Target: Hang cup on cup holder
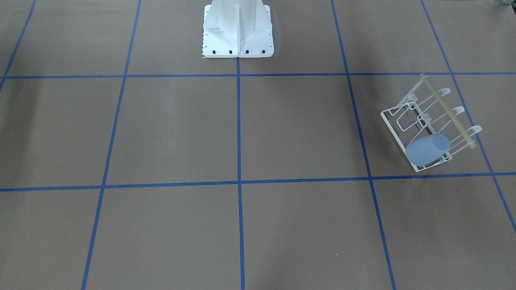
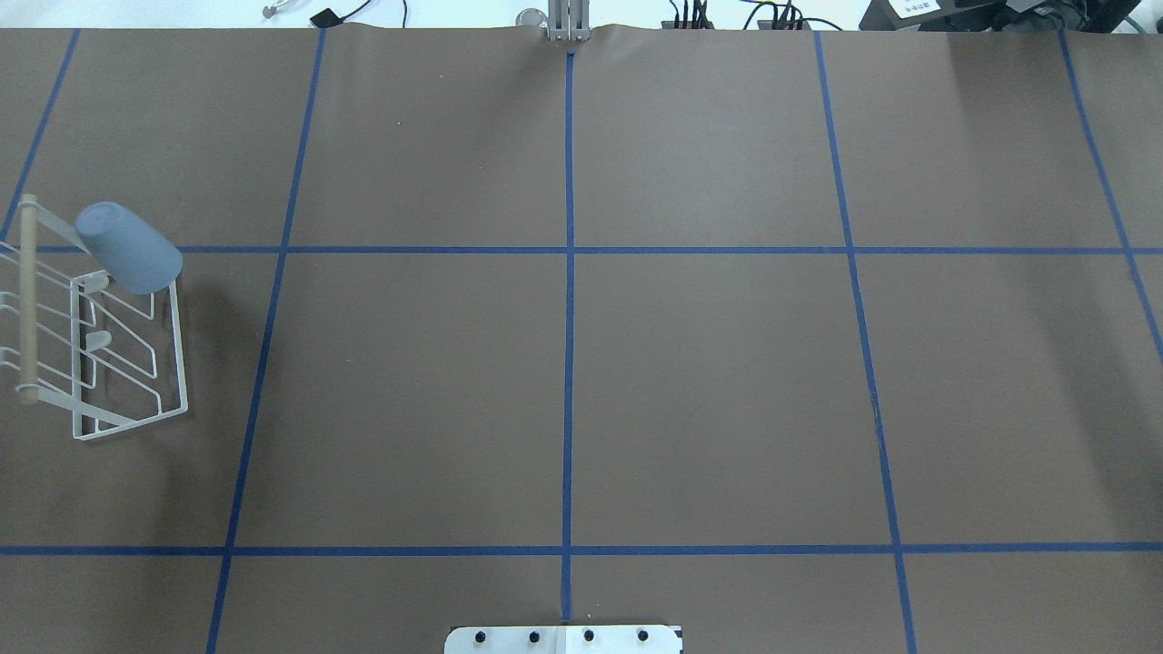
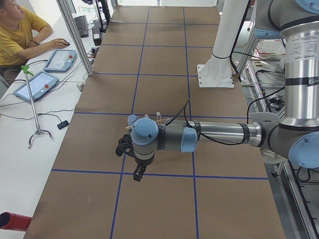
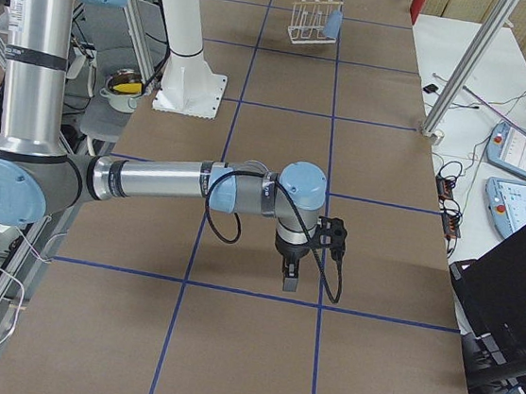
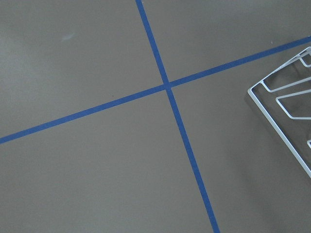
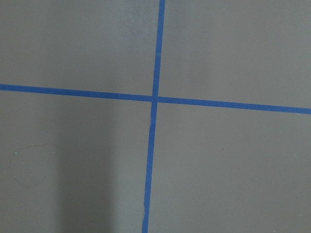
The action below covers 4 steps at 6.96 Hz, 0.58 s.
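The pale blue-grey cup (image 1: 427, 150) sits upside down over an end prong of the white wire cup holder (image 1: 404, 133), tilted, with its rim toward the base. Both also show in the overhead view, the cup (image 2: 127, 247) on the holder (image 2: 178, 363) at the table's left edge, and far off in the exterior right view (image 4: 333, 22). The holder's base corner shows in the left wrist view (image 5: 282, 111). My left gripper (image 3: 138, 173) hangs above the table beside the holder. My right gripper (image 4: 290, 278) hangs far from it. I cannot tell whether either is open or shut.
The white robot pedestal (image 1: 238, 32) stands at the table's middle edge. Blue tape lines (image 2: 569, 318) grid the brown table. An operator (image 3: 15, 35) sits at a side bench with control pendants (image 3: 59, 59). A laptop (image 4: 518, 293) lies off the other end.
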Tool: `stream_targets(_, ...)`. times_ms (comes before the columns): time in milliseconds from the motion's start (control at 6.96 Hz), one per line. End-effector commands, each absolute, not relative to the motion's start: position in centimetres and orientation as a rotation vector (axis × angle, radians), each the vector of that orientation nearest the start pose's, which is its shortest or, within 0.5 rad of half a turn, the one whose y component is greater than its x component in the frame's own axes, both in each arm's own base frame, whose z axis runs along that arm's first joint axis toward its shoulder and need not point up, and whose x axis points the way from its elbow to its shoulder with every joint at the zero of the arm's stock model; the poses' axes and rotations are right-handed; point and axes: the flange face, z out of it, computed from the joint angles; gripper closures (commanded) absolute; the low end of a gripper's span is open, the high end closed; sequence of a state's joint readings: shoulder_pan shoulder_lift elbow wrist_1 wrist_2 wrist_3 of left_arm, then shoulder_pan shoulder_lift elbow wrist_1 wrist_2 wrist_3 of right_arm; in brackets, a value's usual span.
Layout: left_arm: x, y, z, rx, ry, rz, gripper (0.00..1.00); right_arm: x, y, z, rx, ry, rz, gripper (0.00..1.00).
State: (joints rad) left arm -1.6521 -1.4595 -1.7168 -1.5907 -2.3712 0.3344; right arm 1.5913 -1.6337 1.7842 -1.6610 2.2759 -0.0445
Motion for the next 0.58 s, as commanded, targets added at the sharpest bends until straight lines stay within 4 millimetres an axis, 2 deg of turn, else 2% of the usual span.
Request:
stream_targets(0,-9.75,-43.54,64.17,0.203,0.778,0.255,0.01,7.71,-46.38,59.75,0.080,-0.705,-0.046,0.00)
stream_targets(431,-9.74,-43.42,64.08,0.204,0.778,0.256,0.01,7.71,-46.29,60.07,0.072,-0.705,-0.043,0.00)
